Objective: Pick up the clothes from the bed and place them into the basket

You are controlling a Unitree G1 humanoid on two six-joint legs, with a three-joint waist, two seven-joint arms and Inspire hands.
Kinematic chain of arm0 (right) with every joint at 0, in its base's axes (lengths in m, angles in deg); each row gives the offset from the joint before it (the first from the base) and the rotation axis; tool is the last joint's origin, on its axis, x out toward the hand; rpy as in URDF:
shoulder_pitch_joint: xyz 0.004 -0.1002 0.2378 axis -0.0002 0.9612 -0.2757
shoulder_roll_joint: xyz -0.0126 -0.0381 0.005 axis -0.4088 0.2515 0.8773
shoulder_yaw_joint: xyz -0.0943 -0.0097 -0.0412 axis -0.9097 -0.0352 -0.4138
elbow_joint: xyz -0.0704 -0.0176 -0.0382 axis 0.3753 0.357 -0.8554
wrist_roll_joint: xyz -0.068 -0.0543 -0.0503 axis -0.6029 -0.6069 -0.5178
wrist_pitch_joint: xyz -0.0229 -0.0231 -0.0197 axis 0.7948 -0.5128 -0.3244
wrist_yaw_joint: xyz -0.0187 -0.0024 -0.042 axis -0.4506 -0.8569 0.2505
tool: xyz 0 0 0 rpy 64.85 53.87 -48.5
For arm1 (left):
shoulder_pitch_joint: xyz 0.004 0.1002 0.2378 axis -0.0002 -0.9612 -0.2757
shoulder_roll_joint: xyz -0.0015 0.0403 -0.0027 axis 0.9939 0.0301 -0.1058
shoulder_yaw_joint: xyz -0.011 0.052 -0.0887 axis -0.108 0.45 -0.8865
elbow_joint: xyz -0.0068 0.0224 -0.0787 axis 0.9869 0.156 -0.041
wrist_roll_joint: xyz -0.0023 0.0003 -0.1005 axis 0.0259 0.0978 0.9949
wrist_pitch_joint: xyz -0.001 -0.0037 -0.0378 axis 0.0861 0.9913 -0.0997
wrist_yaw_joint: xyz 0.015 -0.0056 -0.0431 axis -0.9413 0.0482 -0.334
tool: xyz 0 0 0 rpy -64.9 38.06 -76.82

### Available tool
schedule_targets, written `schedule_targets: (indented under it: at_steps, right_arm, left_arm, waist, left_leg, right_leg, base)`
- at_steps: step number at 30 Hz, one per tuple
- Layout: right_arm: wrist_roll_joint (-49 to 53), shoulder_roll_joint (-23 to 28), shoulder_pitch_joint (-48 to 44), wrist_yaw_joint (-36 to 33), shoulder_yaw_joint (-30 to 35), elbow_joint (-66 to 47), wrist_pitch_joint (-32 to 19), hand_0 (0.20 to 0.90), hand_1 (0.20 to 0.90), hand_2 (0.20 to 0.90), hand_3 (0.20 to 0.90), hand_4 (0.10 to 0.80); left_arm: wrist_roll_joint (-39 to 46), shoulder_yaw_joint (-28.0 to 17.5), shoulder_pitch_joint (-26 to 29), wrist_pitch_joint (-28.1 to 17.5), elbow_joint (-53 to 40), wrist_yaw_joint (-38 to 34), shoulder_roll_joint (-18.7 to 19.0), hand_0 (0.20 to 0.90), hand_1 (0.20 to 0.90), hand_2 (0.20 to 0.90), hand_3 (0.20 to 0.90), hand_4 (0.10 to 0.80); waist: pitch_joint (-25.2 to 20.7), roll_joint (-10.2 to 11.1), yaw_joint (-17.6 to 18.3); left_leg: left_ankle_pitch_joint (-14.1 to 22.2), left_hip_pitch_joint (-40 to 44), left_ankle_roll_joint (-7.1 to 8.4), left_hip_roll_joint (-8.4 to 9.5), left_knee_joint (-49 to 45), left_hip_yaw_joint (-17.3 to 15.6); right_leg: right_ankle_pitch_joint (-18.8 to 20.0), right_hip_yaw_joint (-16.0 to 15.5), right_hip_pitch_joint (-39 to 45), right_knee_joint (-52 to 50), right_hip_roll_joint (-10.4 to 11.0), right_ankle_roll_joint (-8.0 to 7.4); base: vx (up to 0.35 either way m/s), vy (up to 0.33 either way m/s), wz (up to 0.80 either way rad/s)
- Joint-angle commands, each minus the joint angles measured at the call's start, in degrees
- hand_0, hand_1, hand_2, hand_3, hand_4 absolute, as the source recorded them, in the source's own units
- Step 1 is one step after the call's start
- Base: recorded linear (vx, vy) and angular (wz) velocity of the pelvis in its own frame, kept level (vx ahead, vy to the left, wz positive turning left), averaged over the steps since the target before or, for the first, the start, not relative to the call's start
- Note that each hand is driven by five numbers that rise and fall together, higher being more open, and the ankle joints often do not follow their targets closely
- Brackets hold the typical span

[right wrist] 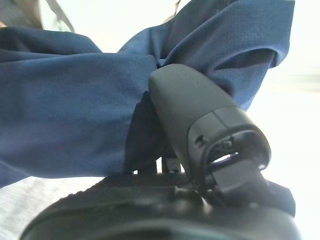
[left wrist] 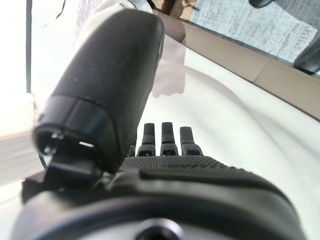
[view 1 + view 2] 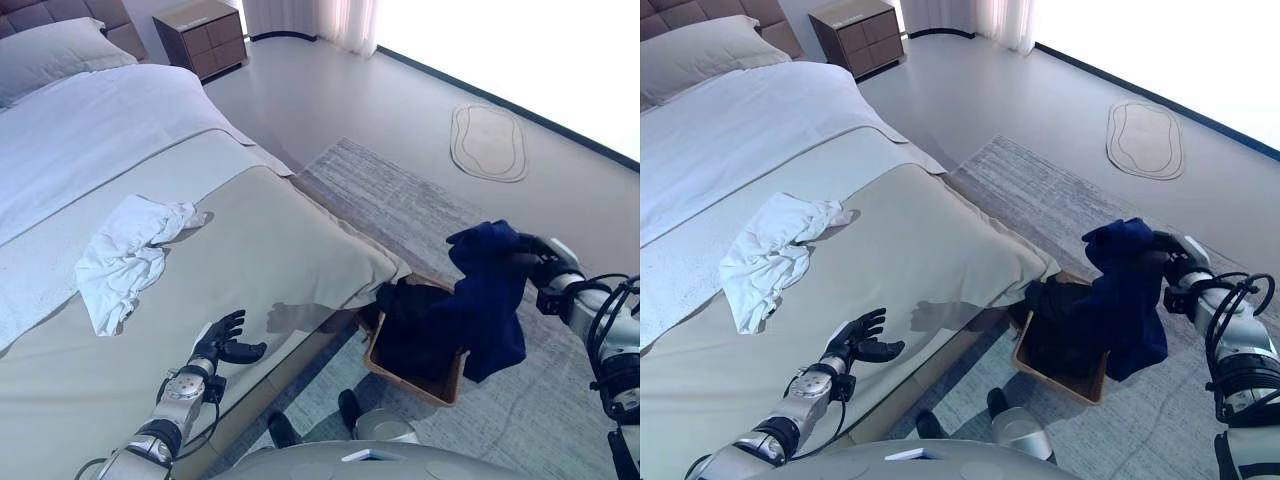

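Nearest the camera, the left hand [image 3: 222,340] hovers above the bed [image 3: 280,240] near its foot edge, fingers straight and relaxed, holding nothing. Beyond it, further up the beige cover, lies a crumpled white garment [image 3: 125,258] — well apart from that hand. Off the bed's corner, a brown basket [image 3: 440,385] stands on a grey rug [image 3: 400,200] with dark clothing [image 3: 415,320] already inside. Above its far side, the right hand [image 3: 1175,262] pinches a navy garment [image 3: 1130,300] between thumb and fingers — the cloth hangs down over the rim, partly into the basket. A nightstand [image 3: 203,36] stands by the headboard, and a small oval mat [image 3: 488,142] lies on the floor.
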State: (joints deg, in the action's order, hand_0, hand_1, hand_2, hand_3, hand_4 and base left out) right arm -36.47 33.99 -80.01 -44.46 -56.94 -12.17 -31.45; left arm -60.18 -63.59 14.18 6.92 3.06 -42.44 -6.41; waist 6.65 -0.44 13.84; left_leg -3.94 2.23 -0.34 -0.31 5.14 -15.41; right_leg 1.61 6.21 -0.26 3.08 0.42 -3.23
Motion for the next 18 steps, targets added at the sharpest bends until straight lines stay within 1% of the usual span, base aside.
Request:
schedule_targets:
  at_steps: [1,7,11,13,14,18]
  right_arm:
    - [1.3,-0.1,-6.7,1.1,3.9,3.9,-5.8,0.3,0.3,0.3,0.2,0.1]
    - [0.3,-1.7,-7.0,2.1,3.7,10.0,-7.7,0.3,0.3,0.3,0.2,0.1]
    - [-2.2,-2.5,-6.9,1.7,3.2,11.9,-7.7,0.3,0.3,0.3,0.2,0.1]
    - [-4.5,-2.7,-6.8,0.1,2.9,13.0,-7.1,0.3,0.3,0.3,0.2,0.1]
    - [-5.7,-2.9,-6.8,-0.9,2.6,13.8,-7.0,0.9,0.9,0.9,0.9,0.8]
    - [-8.8,-2.6,-8.0,-1.7,1.6,18.9,-7.6,0.9,0.9,0.9,0.9,0.8]
  left_arm:
    - [-0.3,1.0,3.1,-2.9,-1.0,1.0,2.0,0.9,0.9,0.9,0.9,0.8]
    - [-0.7,1.8,2.8,-3.7,-0.3,2.1,1.7,0.9,0.9,0.9,0.9,0.8]
    - [-1.0,2.1,2.5,-3.7,-0.7,2.2,1.9,0.9,0.9,0.9,0.9,0.8]
    - [-1.1,2.0,2.5,-3.6,-0.9,2.3,2.1,0.9,0.9,0.9,0.9,0.8]
    - [-1.0,2.1,2.5,-3.6,-1.0,2.2,2.0,0.9,0.9,0.9,0.9,0.8]
    - [-0.9,2.6,2.7,-3.6,-1.3,1.8,1.9,0.9,0.9,0.9,0.9,0.8]
  waist:
    - [-1.8,0.0,-2.8]
    - [-1.7,-0.9,-3.8]
    - [-1.3,-1.3,-4.5]
    - [-1.1,-1.4,-4.7]
    - [-1.0,-1.5,-4.8]
    - [-0.7,-1.8,-5.6]
  left_leg:
    - [4.5,1.4,-0.64,1.69,-1.4,4.1]
    - [4.4,1.2,-0.66,2.13,-0.9,5.2]
    - [4.4,0.7,-0.68,2.39,-0.8,5.8]
    - [4.3,0.5,-0.68,2.45,-0.8,6.0]
    - [4.2,0.4,-0.68,2.42,-0.7,6.0]
    - [4.1,0.1,-0.65,2.55,-0.6,6.5]
  right_leg:
    - [4.0,-1.6,-3.3,-2.4,-1.3,-0.26]
    - [4.1,-2.3,-2.9,-1.5,-1.1,-0.38]
    - [4.2,-2.6,-3.1,-1.2,-0.9,-0.56]
    - [4.3,-2.7,-3.3,-1.1,-0.8,-0.66]
    - [4.4,-2.8,-3.3,-1.0,-0.7,-0.67]
    - [4.6,-3.1,-3.2,-0.6,-0.6,-0.73]
  base:
    - [-0.014,-0.038,0.02]
    - [0.005,-0.026,0.07]
    - [0.002,-0.022,0.05]
    - [-0.016,-0.014,0.06]
    - [-0.015,-0.007,0.04]
    - [-0.008,-0.01,0.07]
